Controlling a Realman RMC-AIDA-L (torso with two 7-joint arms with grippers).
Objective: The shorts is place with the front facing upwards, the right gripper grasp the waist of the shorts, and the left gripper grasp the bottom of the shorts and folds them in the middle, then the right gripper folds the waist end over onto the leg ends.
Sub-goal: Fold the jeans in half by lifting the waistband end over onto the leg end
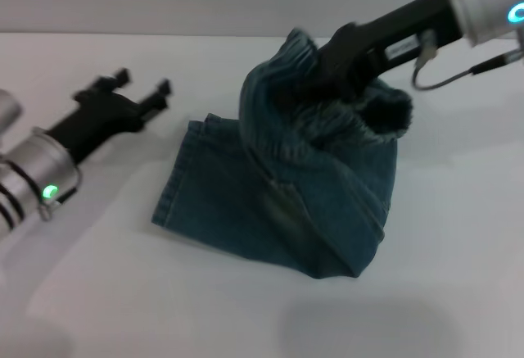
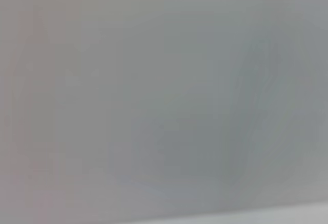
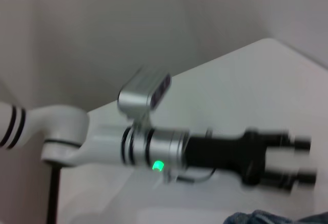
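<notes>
One garment was under inspection: the denim shorts [image 1: 278, 202], already doubled lengthwise and lying on the white desk [image 1: 442, 276]. The right end effector [image 1: 315, 79] was clenched on the waist [image 1: 360, 112], its fingers buried in the gathered elastic band, which it held raised off the desk. Below and ahead of that end effector the cloth fell in a slack drape to the desk, and the leg ends [image 1: 176, 186] lay flat on the far side of the drape from it, toward the left arm.

The left end effector [image 1: 139, 96] was released, fingers spread and empty, hovering just above the desk well clear of the hems; the right wrist view confirmed the left end effector [image 3: 287, 157] open with nothing between its fingers. The left wrist view showed only a blank surface.

Handling assessment: the denim appeared soft yet moderately weighty. It sagged under its own load and creased freely, so it should hold no shape when carried. The ruffled waist offered bulk and texture, judged the securest place to take hold; a grip on a single thin layer would likely let the inner layer slip. The flat stitched hems looked stiffer and should stay put as an anchor edge. The fabric seemed neither slippery nor fragile. Risk noted: the hanging fold could bunch or land askew over the leg ends.
</notes>
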